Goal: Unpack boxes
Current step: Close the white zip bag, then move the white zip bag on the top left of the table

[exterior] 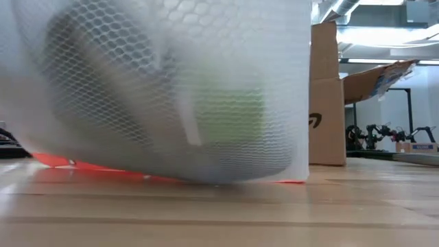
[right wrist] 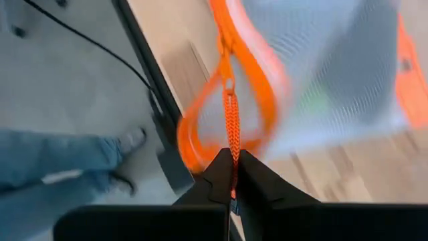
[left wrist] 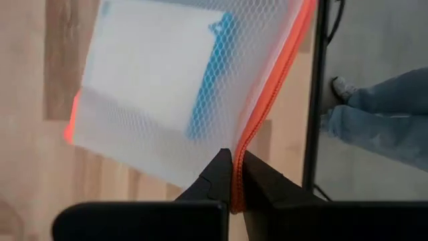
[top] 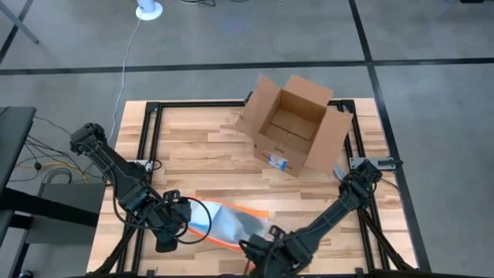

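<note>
Now the left gripper (left wrist: 232, 175) pinches the mesh pouch's (top: 224, 222) orange edge at the worktop's (top: 193, 147) near side; the right gripper (right wrist: 233, 175) pinches its orange zipper cord (right wrist: 231, 120). Farther back right, the cardboard box (top: 293, 123) stands open.

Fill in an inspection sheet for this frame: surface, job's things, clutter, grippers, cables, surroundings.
Surface: wooden table, black frame at its edges.
Job's things: cardboard box at the far right, flaps open, inside looks empty; orange-edged mesh pouch at the near edge, contents blurred.
Clutter: none on the table.
Grippers: left gripper shut on the pouch's orange edge; right gripper shut on the zipper cord.
Cables: white cable on the floor beyond the table.
Surroundings: person's legs in jeans beside the table.
</note>
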